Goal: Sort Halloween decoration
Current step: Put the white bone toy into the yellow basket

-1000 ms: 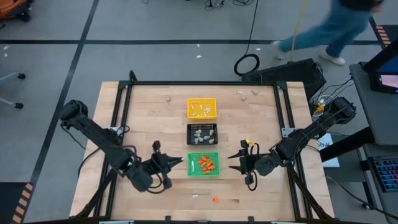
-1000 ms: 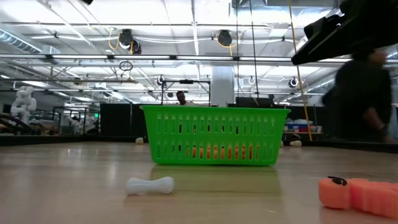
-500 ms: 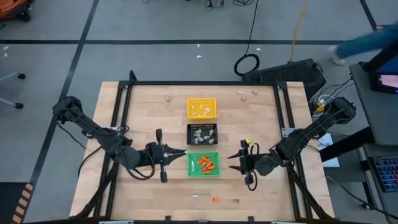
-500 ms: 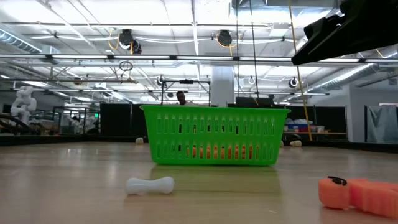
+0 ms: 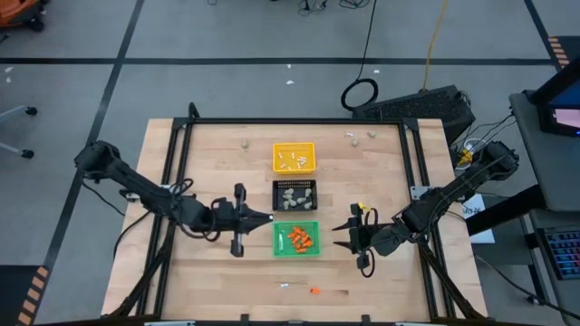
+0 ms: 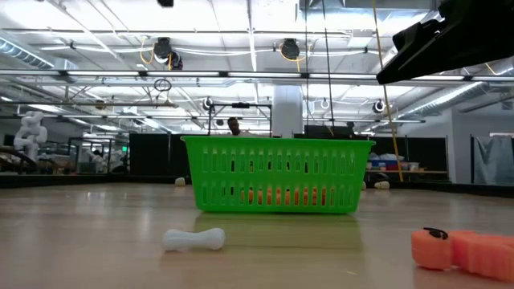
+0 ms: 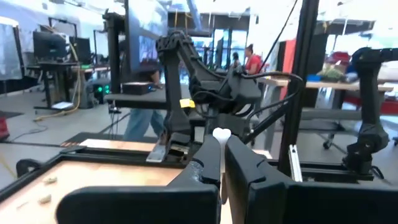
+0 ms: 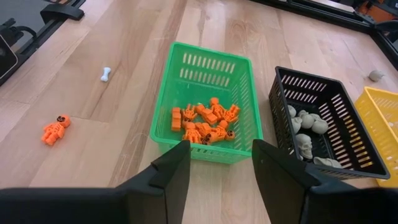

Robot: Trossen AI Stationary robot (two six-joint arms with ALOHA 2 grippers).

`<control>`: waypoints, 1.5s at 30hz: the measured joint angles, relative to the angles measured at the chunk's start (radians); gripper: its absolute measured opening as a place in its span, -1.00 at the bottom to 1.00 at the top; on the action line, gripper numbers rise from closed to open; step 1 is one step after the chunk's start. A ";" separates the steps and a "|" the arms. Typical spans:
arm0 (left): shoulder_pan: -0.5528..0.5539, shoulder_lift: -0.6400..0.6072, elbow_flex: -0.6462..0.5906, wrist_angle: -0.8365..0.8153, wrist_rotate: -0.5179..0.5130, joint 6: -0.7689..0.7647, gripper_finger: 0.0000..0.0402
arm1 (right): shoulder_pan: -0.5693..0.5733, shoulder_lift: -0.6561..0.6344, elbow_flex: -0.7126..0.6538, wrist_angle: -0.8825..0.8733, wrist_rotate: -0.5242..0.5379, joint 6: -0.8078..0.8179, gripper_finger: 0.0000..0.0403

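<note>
Sorting mostly done: trays at frame centre are stocked, left gripper clamped on a white bone, right gripper spread empty; orange figure, second bone, upper lumps remain loose.

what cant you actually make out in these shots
- Yellow tray: the right wrist view's edge cuts it off, and its white pieces are too small in the high view to identify.
- Green tray: its slatted wall hides most of the orange bits in the low view.
- White bone: the left gripper hides its lower end.
</note>
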 joint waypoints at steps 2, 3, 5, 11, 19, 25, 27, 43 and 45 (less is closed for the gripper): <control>0.002 0.000 -0.044 0.050 0.002 -0.018 -0.99 | 0.000 0.000 0.000 0.000 0.000 -0.001 -0.22; 0.003 0.001 -0.059 0.065 0.002 -0.023 -0.99 | 0.000 0.000 0.000 0.000 0.000 -0.001 -0.22; 0.003 0.001 -0.080 0.074 0.000 -0.045 -0.99 | 0.000 0.000 0.000 0.000 0.000 -0.001 -0.22; 0.002 0.001 -0.086 0.064 -0.002 -0.059 -0.99 | 0.000 0.000 0.000 0.001 0.000 -0.002 -0.22; 0.002 0.001 -0.086 0.063 0.006 0.166 -0.99 | 0.000 0.000 0.000 0.001 0.000 -0.002 -0.22; 0.002 0.001 -0.086 0.060 0.050 0.385 -0.99 | 0.000 0.000 0.000 0.001 0.000 -0.002 -0.22; 0.002 0.001 -0.086 0.055 0.079 0.471 -0.99 | 0.000 0.000 0.000 0.001 0.000 -0.002 -0.22; 0.002 0.001 -0.086 0.035 0.102 0.880 -0.99 | 0.000 0.001 0.000 0.001 0.000 -0.003 -0.22; 0.002 0.001 -0.086 0.033 0.102 0.877 -0.99 | 0.000 0.001 0.000 0.001 0.001 -0.006 -0.22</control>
